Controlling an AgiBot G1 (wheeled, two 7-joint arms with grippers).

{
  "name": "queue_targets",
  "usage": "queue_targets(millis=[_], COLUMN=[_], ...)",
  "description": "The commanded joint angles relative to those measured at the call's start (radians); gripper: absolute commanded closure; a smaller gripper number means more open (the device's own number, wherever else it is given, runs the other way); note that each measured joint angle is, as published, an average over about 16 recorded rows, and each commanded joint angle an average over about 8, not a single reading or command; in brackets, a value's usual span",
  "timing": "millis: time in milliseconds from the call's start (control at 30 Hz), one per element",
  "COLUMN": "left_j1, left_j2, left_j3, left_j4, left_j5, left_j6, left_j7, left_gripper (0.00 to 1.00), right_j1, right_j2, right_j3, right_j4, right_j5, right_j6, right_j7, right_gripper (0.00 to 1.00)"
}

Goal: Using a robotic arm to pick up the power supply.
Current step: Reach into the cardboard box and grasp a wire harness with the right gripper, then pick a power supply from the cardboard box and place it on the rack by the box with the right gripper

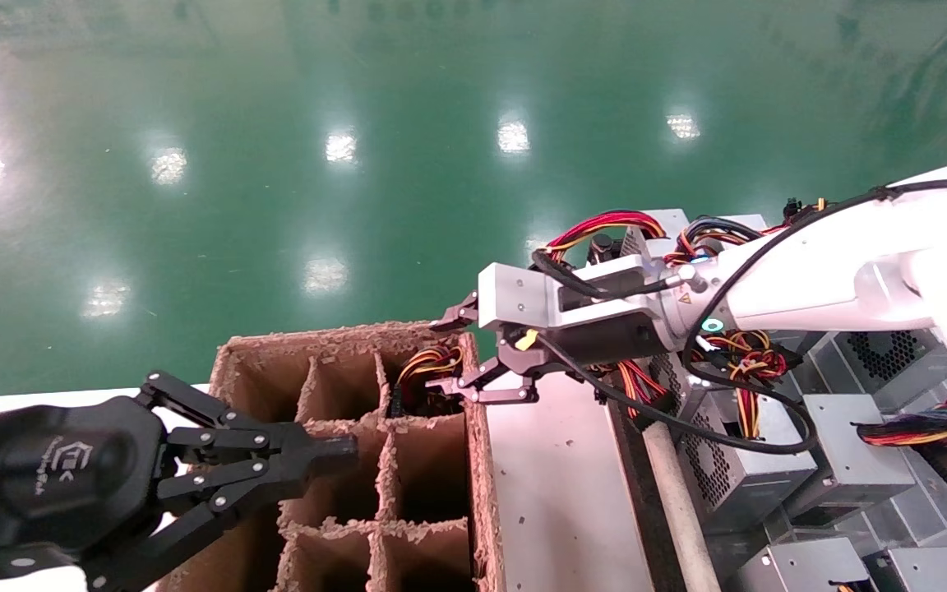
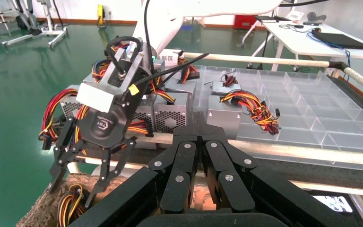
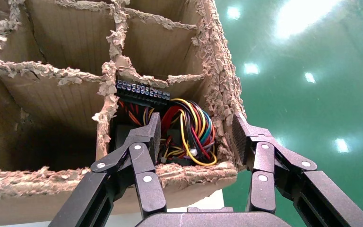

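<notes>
My right robotic arm reaches left over the brown cardboard crate. Its gripper hangs open over the crate's far right cell, one finger over the cell and the other outside the crate wall. In the right wrist view the open gripper straddles that frayed wall. A power supply sits deep in the cell; only its yellow, red and black wires and a black connector show clearly. The left wrist view shows the right gripper above the wires. My left gripper is shut, parked over the crate's near left.
Several more silver power supplies with wire bundles stand to the right of the crate; they also show in the left wrist view, on a clear divided tray. A grey bar runs along that tray's edge. The crate's other cells look empty.
</notes>
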Motion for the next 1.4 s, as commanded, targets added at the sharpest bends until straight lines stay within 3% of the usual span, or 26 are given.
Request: queue_targets(millis=[33,200,1400], left_j1=[0.0,0.0,0.0], left_j2=[0.0,0.0,0.0], left_j3=[0.0,0.0,0.001], left_j4=[0.0,0.0,0.0], left_j5=[0.0,0.0,0.0], left_j6=[0.0,0.0,0.0], left_j7=[0.0,0.0,0.0], left_gripper=[1.0,1.0,1.0], right_j1=[0.001,0.001,0.059], right_j2=[-0.006,-0.011,-0.031], right_j3=[-0.002,-0.007,-0.115], right_j4=[-0.003,-0.002,0.153], right_j5=[-0.002,-0.009,-0.076], right_j6=[0.007,0.01,0.019], right_j7=[-0.001,0.006,0.027], right_gripper=[0.87,1.0,1.0])
